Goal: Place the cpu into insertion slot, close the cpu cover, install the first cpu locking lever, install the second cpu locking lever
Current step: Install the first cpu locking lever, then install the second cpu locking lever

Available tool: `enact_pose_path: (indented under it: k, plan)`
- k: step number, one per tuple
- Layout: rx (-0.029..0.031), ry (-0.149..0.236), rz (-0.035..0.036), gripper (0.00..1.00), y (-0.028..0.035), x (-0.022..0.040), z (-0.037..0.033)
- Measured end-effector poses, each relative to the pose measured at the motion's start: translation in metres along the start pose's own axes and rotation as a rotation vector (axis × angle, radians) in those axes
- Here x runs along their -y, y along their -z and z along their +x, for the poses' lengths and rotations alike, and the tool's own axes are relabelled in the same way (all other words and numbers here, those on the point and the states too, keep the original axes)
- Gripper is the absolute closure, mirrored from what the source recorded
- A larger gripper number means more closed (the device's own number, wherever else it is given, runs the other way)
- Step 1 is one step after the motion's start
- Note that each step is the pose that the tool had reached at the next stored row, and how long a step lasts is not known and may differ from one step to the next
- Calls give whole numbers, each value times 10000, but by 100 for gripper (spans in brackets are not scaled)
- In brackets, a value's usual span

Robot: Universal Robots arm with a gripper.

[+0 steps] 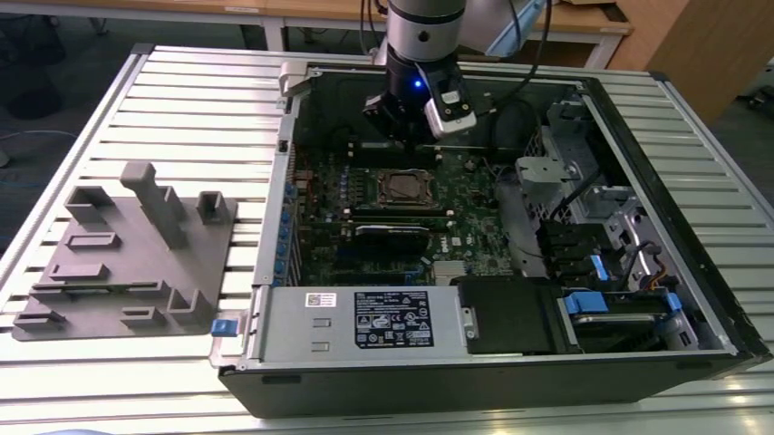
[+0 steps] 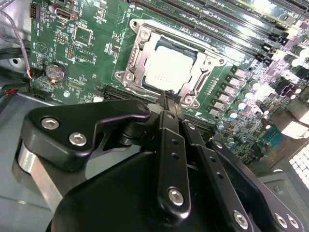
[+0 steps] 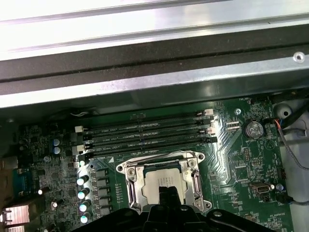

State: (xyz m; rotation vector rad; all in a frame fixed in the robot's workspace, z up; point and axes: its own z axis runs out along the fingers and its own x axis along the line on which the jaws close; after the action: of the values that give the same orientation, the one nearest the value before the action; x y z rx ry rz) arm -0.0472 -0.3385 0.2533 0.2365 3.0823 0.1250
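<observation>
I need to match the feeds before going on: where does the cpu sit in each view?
Exterior view: the cpu lies mid-board in the open case, just below the claw.
Second wrist view: pale square inside the cpu cover, just past the claw tips.
First wrist view: cpu framed by the cover, partly behind the claw.
Shared landmark: the round coin battery in both wrist views.

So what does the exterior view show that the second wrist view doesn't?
Exterior view: the whole open computer case on a slatted metal table, a grey fixture block on the exterior view's left, the labelled power supply, and the arm above the motherboard.

Second wrist view: the gripper linkage close up, its tip near the socket's edge, and a coin cell battery.

Both: the green motherboard, and the cpu seated in the insertion slot with the cpu cover closed around it.
</observation>
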Motion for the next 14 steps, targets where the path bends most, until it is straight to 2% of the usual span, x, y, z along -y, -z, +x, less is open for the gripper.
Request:
enact_pose_path:
  k: [2,3,8,12,14]
  plan:
    - [18,6,122,89,1,0,0]
    - [23,7,149,89,0,0,0]
    - [25,12,163,89,1,0,0]
    - [-1,356,149,89,-1,0,1]
    - [-3,367,148,89,-1,0,0]
